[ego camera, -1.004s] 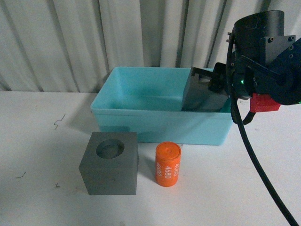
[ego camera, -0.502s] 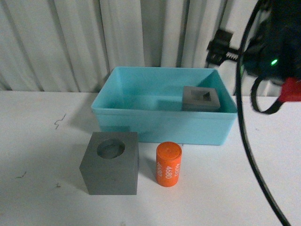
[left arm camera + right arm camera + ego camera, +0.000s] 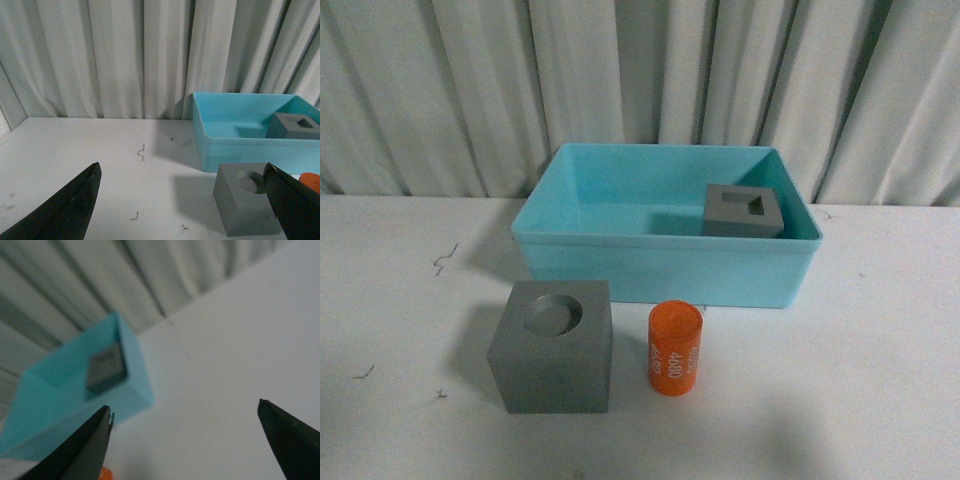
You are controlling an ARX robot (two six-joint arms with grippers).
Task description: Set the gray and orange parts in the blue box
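Pale pleated curtains (image 3: 620, 70) hung behind a white table (image 3: 880, 400). On it stood the blue box (image 3: 665, 240). The gray cube with the rectangular hole (image 3: 744, 210) lay inside at its right side, so one part seemed done. The gray cube with the round hole (image 3: 552, 348) and the orange cylinder (image 3: 675, 349) waited upright just in front of the box, near each other but apart. The left claw (image 3: 181, 167) and the right claw (image 3: 182, 405) were both spread wide and empty, probably ready for the next pick.
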